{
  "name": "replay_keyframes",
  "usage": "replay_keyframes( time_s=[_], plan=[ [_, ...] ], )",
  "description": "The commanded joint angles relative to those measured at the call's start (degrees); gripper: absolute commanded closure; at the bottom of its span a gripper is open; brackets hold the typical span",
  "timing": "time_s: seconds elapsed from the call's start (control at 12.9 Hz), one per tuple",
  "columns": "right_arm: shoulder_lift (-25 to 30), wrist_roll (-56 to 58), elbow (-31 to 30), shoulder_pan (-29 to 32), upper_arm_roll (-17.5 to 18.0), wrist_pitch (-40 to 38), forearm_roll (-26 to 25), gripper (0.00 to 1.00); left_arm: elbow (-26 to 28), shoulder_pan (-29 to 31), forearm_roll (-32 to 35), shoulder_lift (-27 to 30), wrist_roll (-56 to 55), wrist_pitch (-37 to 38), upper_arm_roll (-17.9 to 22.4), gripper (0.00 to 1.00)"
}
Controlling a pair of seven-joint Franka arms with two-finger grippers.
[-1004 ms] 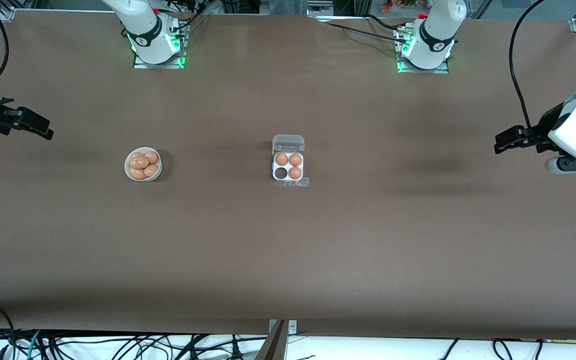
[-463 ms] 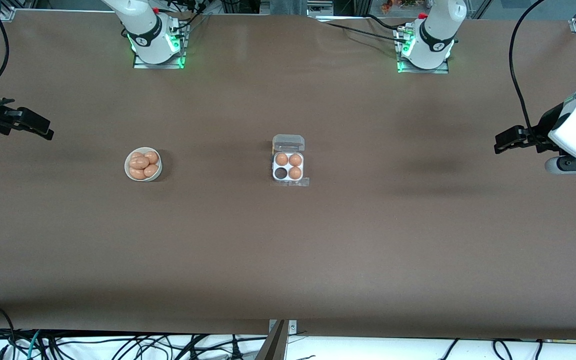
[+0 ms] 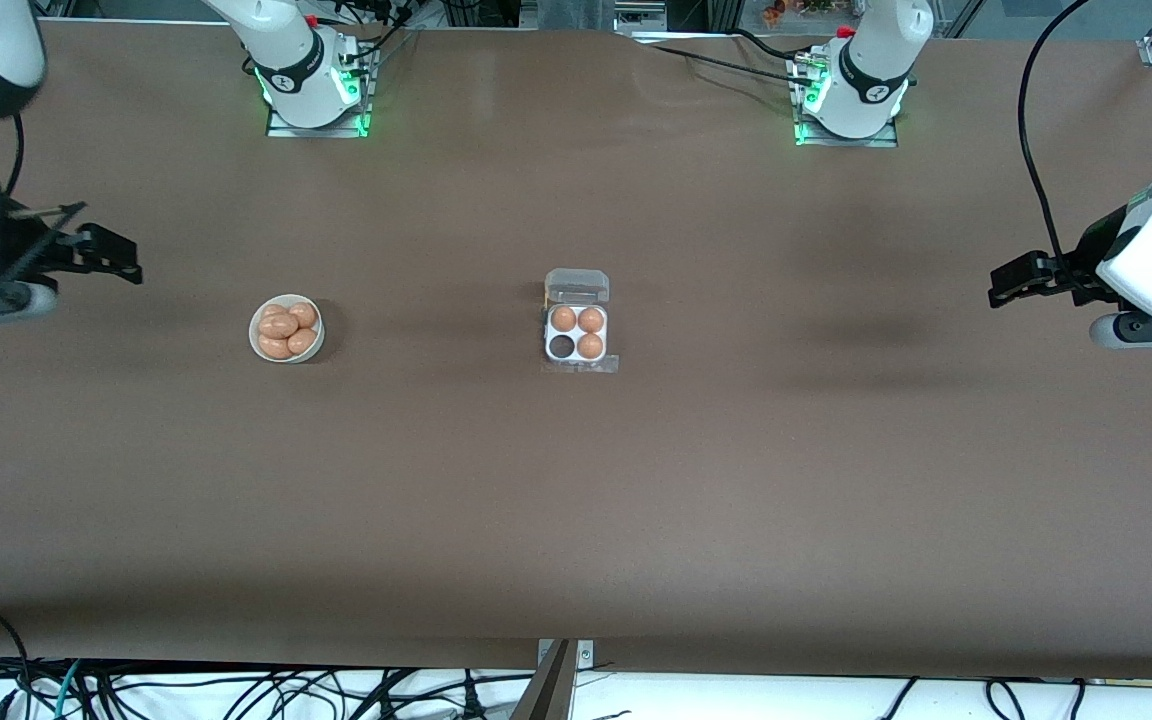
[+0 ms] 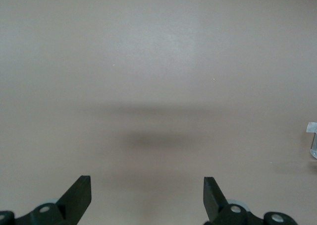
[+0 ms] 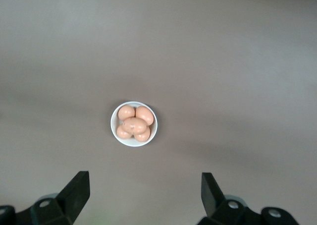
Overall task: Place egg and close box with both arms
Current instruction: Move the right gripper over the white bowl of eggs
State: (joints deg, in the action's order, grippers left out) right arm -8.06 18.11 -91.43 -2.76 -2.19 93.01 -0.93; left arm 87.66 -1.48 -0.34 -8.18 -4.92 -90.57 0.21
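Observation:
The box (image 3: 577, 340) stands mid-table with its clear lid (image 3: 577, 285) open. It holds three orange-brown eggs (image 3: 590, 346), and one cell is empty. Several identical eggs (image 3: 279, 326) lie in a round white bowl (image 3: 254, 340) toward the right arm's end. The right wrist view shows that bowl (image 5: 113, 122) and its eggs (image 5: 134, 125). My right gripper (image 3: 121, 262) is open and empty over bare table, short of the bowl; its jaws (image 5: 144, 190) stand wide apart. My left gripper (image 3: 1006, 283) is open and empty (image 4: 147, 190) over the table's left-arm end. A corner of an arm base shows in the left wrist view.
The brown table (image 3: 576, 500) is bare apart from the bowl and the box. The two arm bases (image 3: 314, 85) (image 3: 851, 95) stand along the table's back edge. Cables hang off the edge nearest the front camera.
The right arm has swung and its gripper has moved a little toward the bowl. The left arm, the box and the bowl have not moved.

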Motion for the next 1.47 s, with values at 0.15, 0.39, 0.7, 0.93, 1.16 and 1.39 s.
replay_keyframes(
  time_s=[0.15, 0.39, 0.7, 0.93, 1.16, 1.39],
  plan=[
    [-4.2, 30.3, -2.3, -2.0, 0.0, 0.4, -0.1, 0.0, -1.7, 0.3, 0.1, -0.7, 0.8, 0.4, -0.1, 0.0],
    [-7.2, 38.7, -3.0, -2.2, 0.0, 1.6, -0.7, 0.0, -1.7, 0.3, 0.1, -0.7, 0.8, 0.4, -0.1, 0.0],
    [-6.4, 49.5, -14.9, -3.1, 0.3, 16.4, -1.1, 0.0, -1.7, 0.3, 0.1, -0.8, 0.8, 0.4, -0.1, 0.0],
    [-6.5, 61.0, -20.3, -3.2, 1.2, 23.4, -2.3, 0.0, -1.7, 0.3, 0.0, -0.8, 0.8, 0.4, -0.1, 0.0],
    [-8.5, 68.5, -21.7, -4.2, 1.2, 25.6, -4.4, 0.0, -1.7, 0.2, 0.1, -0.8, 0.8, 0.4, -0.1, 0.0],
    [-10.6, 70.1, -24.4, -5.5, 1.2, 31.0, -5.1, 0.0, -1.7, 0.9, -0.1, -1.1, 0.9, 0.4, -0.1, 0.0]
  ],
)
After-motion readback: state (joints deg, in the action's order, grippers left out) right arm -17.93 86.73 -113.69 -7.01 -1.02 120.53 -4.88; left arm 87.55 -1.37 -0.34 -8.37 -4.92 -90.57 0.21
